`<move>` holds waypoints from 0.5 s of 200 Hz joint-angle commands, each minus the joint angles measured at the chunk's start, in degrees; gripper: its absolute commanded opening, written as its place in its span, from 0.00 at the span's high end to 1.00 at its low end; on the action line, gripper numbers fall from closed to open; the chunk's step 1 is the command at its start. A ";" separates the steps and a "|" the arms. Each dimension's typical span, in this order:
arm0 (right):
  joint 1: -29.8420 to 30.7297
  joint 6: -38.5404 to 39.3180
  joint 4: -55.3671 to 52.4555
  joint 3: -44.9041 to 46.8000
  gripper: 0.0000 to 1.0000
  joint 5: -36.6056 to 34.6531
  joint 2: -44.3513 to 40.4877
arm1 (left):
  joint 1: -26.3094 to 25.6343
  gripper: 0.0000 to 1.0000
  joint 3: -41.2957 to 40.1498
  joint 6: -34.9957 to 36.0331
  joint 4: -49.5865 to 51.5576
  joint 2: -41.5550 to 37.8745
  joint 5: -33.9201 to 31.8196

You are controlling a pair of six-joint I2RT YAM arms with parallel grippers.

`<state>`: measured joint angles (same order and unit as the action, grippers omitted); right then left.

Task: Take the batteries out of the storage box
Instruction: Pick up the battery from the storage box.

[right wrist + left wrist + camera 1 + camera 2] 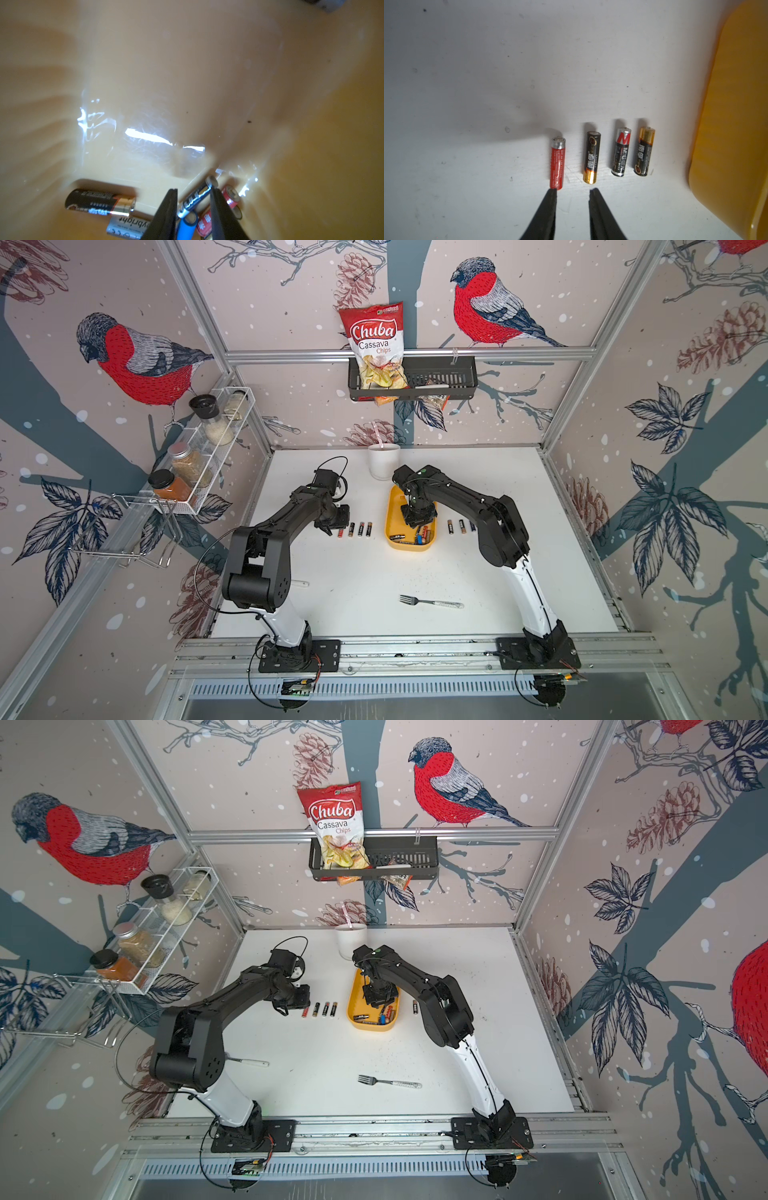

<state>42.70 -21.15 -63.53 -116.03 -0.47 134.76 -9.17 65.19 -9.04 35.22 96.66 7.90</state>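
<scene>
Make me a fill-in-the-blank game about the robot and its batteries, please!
1. The left jaws hang by a row of ____ batteries on the table.
2. The right jaws dip into the ____ box.
3. The battery farthest from the box is ____.
4. In the basket on the wall stands a bag of ____.

Missing words: four; yellow; red; chips.

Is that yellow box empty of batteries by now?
No, several batteries lie together at one end of the yellow box.
</scene>
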 commanded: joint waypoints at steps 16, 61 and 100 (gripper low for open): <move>0.02 -0.61 -0.44 1.90 0.67 -0.04 -0.20 | -0.08 0.68 0.37 -0.12 -0.07 0.09 0.62; 0.01 -0.19 0.36 2.30 0.70 1.60 0.08 | -0.11 0.69 0.54 -0.10 0.11 0.04 0.45; -0.07 0.10 1.07 2.21 0.77 2.75 0.44 | -0.15 0.69 0.46 -0.01 0.38 -0.05 0.20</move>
<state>42.70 -21.12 -62.98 -113.78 1.08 134.80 -9.17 65.28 -9.04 35.24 96.82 7.92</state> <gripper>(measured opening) 0.243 0.313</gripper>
